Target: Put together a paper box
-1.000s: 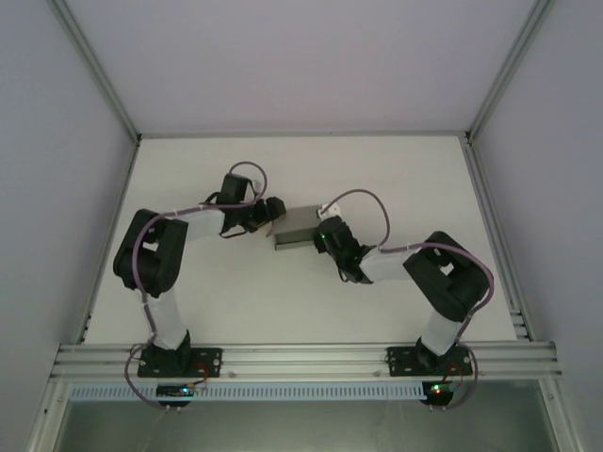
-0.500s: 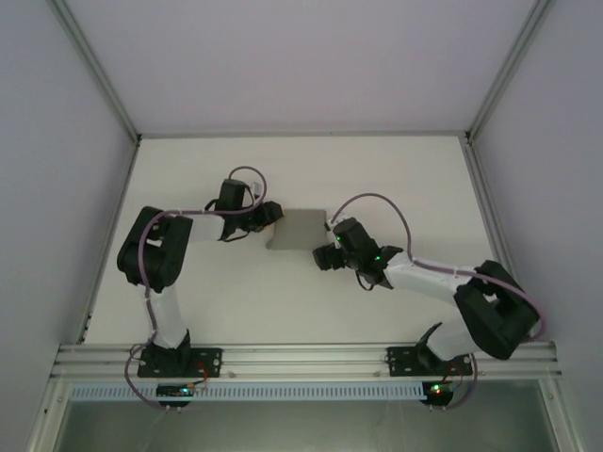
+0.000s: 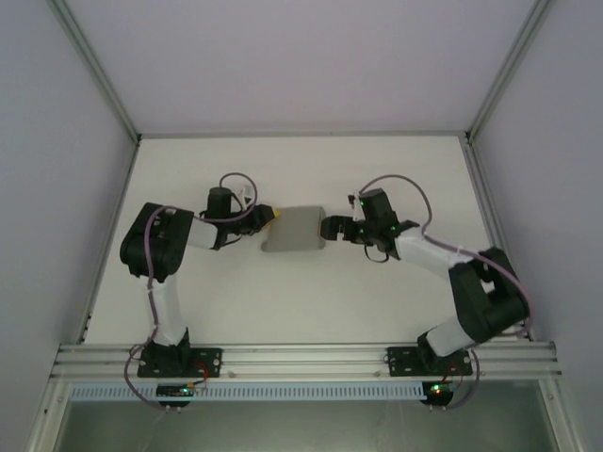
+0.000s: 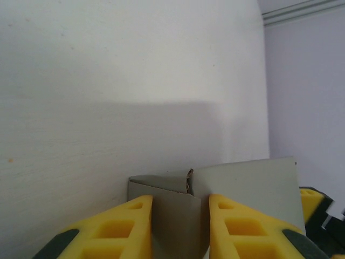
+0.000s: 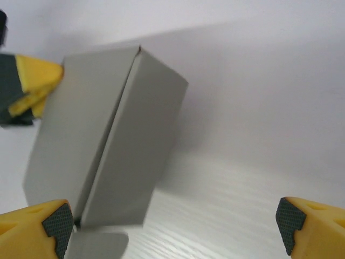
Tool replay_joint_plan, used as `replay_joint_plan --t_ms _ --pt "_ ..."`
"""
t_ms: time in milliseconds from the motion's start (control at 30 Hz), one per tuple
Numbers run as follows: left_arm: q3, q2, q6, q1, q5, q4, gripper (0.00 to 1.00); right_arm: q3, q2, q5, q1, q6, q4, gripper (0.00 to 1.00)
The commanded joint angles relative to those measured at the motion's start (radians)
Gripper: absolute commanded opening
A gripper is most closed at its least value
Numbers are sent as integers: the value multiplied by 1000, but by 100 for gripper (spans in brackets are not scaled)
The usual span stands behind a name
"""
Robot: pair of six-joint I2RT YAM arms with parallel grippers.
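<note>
The paper box (image 3: 294,229) is a small, shallow grey cardboard box resting on the white table (image 3: 311,292). My left gripper (image 3: 268,218) is at its left end. In the left wrist view its yellow fingers (image 4: 116,229) close on a folded end wall of the paper box (image 4: 180,216). My right gripper (image 3: 330,229) is at the box's right end. It stands wide open (image 5: 173,229), with the paper box (image 5: 108,151) beside its left fingertip (image 5: 56,221) and bare table across the rest of the gap. The left gripper's yellow finger (image 5: 35,86) shows at the box's left end.
White walls with aluminium corner posts (image 3: 94,71) enclose the table on three sides. An aluminium rail (image 3: 301,360) carrying both arm bases runs along the near edge. Bare table (image 3: 301,169) lies behind the box.
The right arm shifted slightly and turned its wrist at the box's right end. The box turned from a tilted pose to lying level, and the left gripper turned with it.
</note>
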Motion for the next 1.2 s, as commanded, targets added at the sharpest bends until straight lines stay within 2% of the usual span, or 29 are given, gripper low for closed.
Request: replay_joint_plan --t_ms 0,267,467,533,667,733,767,833,867,933,1000,1067,1133,1167 --pt "-59 69 -29 15 -17 -64 23 86 99 -177 -8 125 32 99" --pt "-65 75 -22 16 -18 -33 23 153 289 -365 -26 366 280 79" --pt "-66 74 -23 16 -5 1 25 144 327 -435 -13 461 442 56" --pt "-65 68 -22 15 6 24 29 130 318 -446 -12 484 494 46" --pt "-30 19 10 13 25 33 38 110 268 -435 -20 475 470 40" --pt "0 -40 58 6 27 11 52 96 226 -422 -28 452 430 36" --pt "16 -83 99 0 16 -19 62 90 198 -411 -37 442 394 35" --pt "54 -169 211 -19 -14 -109 92 79 146 -395 -56 424 322 35" --pt "79 -221 296 -36 -55 -181 100 74 113 -375 -70 418 262 35" --pt "127 -309 492 -85 -164 -319 100 74 55 -343 -107 402 141 36" --pt "161 -389 718 -173 -384 -423 100 86 2 -290 -154 393 -17 37" --pt "174 -434 983 -298 -663 -444 100 119 -32 -280 -204 374 -158 34" --pt "165 -430 1257 -402 -811 -418 100 171 -55 -291 -257 373 -303 32" --pt "161 -415 1358 -441 -851 -404 100 195 -65 -310 -280 381 -348 32"
